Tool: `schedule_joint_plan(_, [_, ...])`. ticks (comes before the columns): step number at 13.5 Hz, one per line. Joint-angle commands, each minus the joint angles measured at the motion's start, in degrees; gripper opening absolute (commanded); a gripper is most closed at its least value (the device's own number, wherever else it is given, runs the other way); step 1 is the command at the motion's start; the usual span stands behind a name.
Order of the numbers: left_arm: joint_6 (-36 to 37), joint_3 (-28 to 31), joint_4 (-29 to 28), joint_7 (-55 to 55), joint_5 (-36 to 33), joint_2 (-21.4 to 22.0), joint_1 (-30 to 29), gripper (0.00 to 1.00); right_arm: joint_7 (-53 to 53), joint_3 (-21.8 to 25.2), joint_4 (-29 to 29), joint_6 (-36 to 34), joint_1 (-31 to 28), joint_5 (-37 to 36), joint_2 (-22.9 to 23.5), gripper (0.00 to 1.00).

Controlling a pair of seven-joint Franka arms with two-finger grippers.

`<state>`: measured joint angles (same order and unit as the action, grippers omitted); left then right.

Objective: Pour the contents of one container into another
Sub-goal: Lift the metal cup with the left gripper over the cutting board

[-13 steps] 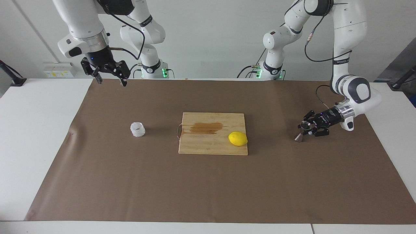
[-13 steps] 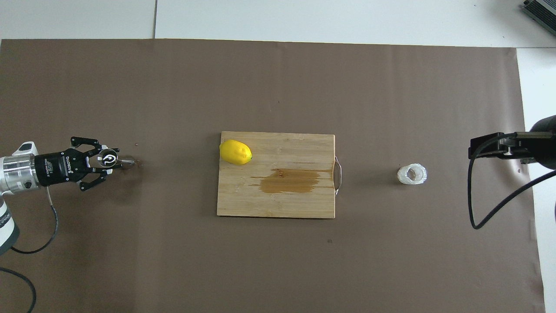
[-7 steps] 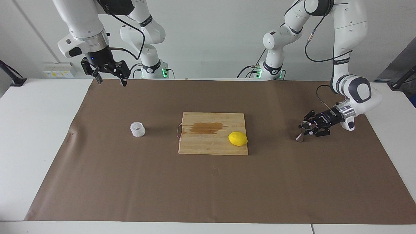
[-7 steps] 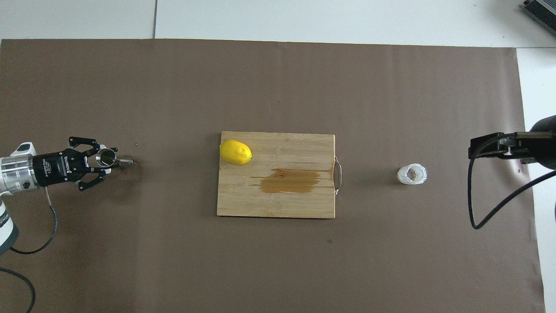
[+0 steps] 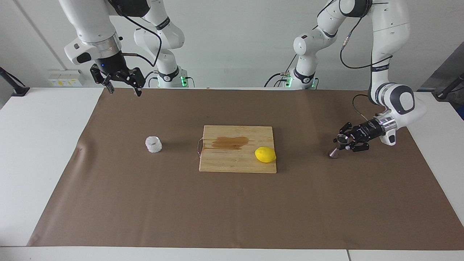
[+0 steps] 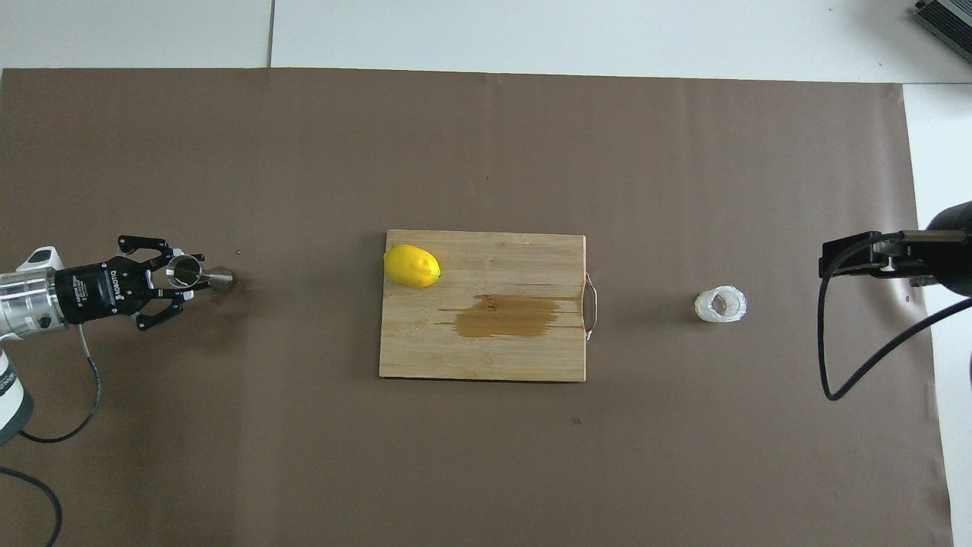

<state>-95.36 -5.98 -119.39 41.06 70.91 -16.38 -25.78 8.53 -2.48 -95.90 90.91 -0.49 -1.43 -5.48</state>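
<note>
The small metal jigger (image 5: 336,149) is held above the brown paper toward the left arm's end of the table, and its round mouth shows in the overhead view (image 6: 182,270). My left gripper (image 5: 344,140) lies low and sideways, closed, with the jigger between its fingertips; it also shows in the overhead view (image 6: 191,279). The whitish bumpy cup (image 5: 153,144) stands alone toward the right arm's end, and the overhead view (image 6: 720,304) shows it too. My right gripper (image 5: 123,88) is open and empty, high over the paper's edge nearest the robots, well away from the cup.
A wooden cutting board (image 5: 235,164) with a wire handle lies mid-table between cup and jigger. A yellow lemon (image 5: 265,154) sits on it. A brown wet stain (image 5: 230,142) marks the board. Brown paper (image 5: 232,210) covers the table.
My left gripper has risen a little. The jigger's base has moved with the gripper. The right arm has barely moved.
</note>
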Motion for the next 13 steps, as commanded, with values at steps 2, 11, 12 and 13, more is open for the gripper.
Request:
schedule_joint_plan(2, [0.0,0.3,-0.2,4.4,1.4,2.7,4.3,0.04,-0.9,-0.4,0.3,-1.0,-0.8,0.6,-0.3,1.0])
schedule_joint_plan(11, [-15.9,0.1,-0.8,17.6,13.2,10.6,24.0,0.0,-0.8,-0.4,0.4,-1.0,-0.8,0.6,-0.3,1.0])
schedule_joint_plan(12, [-19.5,0.1,-0.8,18.3,15.3,10.7,26.5,0.0,-0.9,-0.4,0.4,-1.0,-0.8,0.6,-0.3,1.0])
schedule_joint_plan(13, [-22.8,0.0,-0.8,18.6,17.4,11.0,29.8,0.0,-0.9,-0.4,0.4,-1.0,-0.8,0.6,-0.3,1.0])
